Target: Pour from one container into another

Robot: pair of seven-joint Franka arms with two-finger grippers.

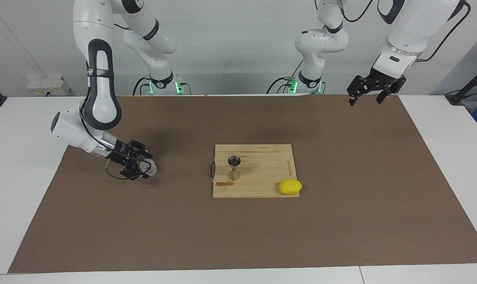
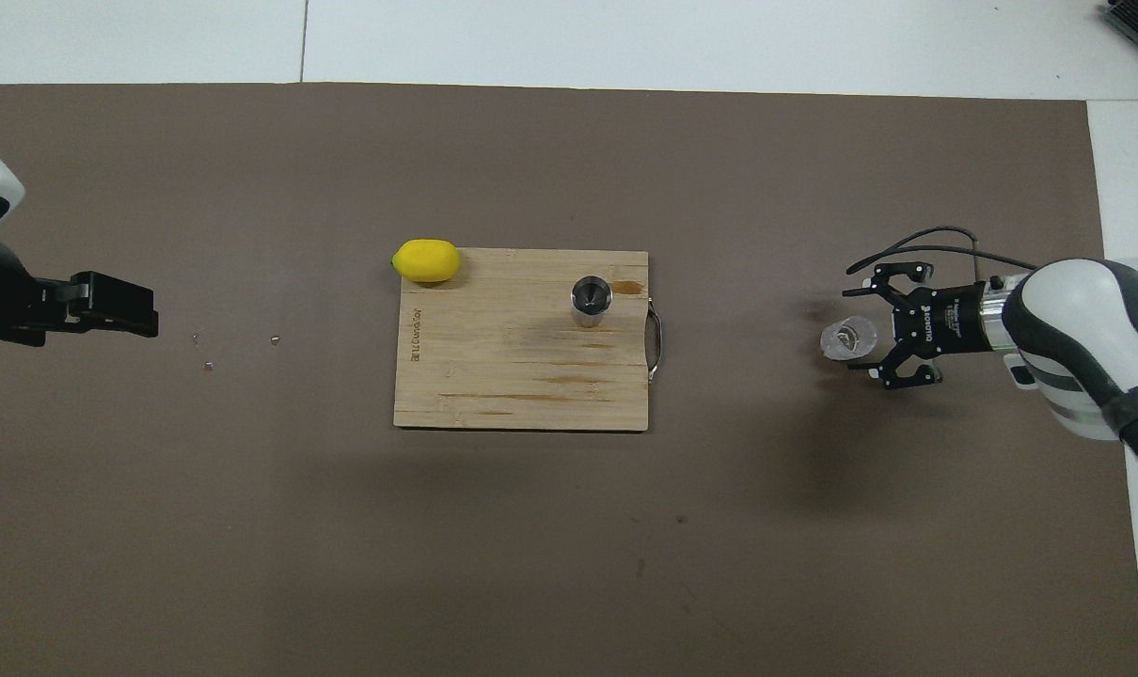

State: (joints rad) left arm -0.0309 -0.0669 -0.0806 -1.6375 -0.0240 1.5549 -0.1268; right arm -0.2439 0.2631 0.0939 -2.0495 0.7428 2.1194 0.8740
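Although the cup (image 1: 148, 168) is clear and hard to make out against the brown mat (image 1: 238, 236), it shows as a pale shape near the right arm's end of the table, well apart from the board (image 1: 258, 181). The right gripper (image 1: 138, 167) is low at the cup, its fingers spread apart on either side of it; in the overhead view the cup sits just at the fingertips (image 2: 861, 368), and I cannot tell if they touch it. Part of the cup is covered by the gripper in the facing view. Something small seems to be inside the cup, but what it is cannot be read.

On the board the jigger (image 1: 234, 167) stands upright, close to the edge with the metal handle (image 1: 211, 170). From above only its open top cone is seen. A lemon (image 1: 290, 186) lies at the board's corner farther from the robots, toward the left arm's end, partly over the edge.

Over the mat's edge the left gripper (image 1: 370, 94) waits in the air, fingers apart. In the overhead view it is cut off by the frame.
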